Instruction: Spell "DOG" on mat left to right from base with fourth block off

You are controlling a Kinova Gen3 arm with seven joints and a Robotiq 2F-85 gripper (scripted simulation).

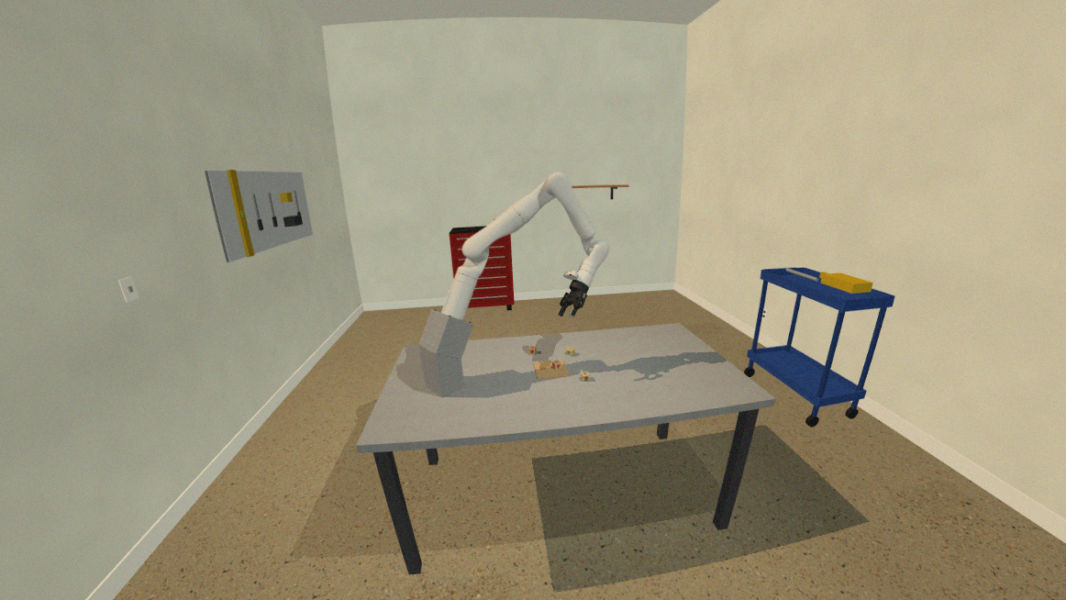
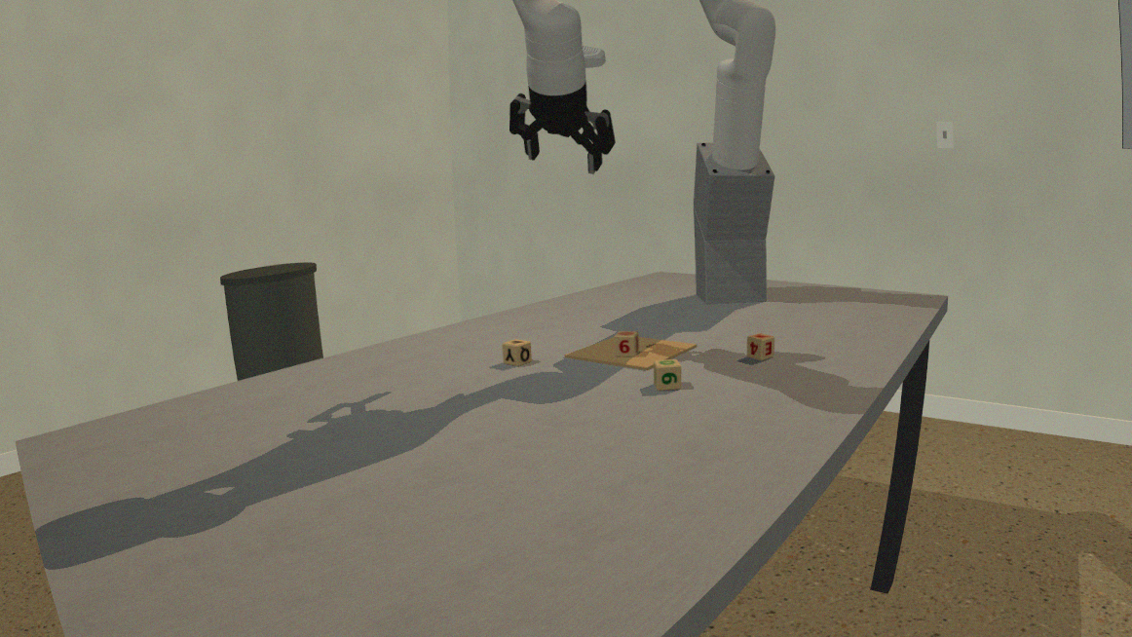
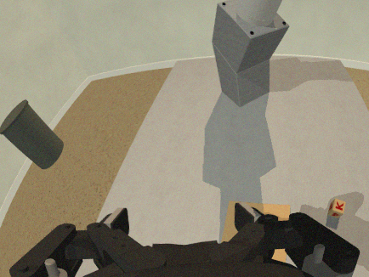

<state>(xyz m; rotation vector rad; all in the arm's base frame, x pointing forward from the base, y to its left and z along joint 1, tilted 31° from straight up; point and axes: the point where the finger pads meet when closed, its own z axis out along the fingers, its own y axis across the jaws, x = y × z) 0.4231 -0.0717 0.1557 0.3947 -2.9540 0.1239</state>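
Note:
A tan mat (image 2: 631, 351) lies in the middle of the grey table; it also shows in the top view (image 1: 550, 368) and in the wrist view (image 3: 257, 226). One block with a red figure on its side (image 2: 625, 343) stands on the mat. A block with a green figure (image 2: 666, 374) sits just off the mat's near edge. A block with black letters (image 2: 516, 352) lies to the left of the mat. A block with red marks (image 2: 759, 346) lies to the right; it also shows in the wrist view (image 3: 338, 207). My gripper (image 2: 563, 146) hangs open and empty, high above the table.
The arm's grey pedestal (image 2: 732, 237) stands at the table's far side behind the mat. A dark bin (image 2: 271, 316) stands on the floor beyond the table. A blue cart (image 1: 816, 338) and a red drawer cabinet (image 1: 483, 268) stand off the table.

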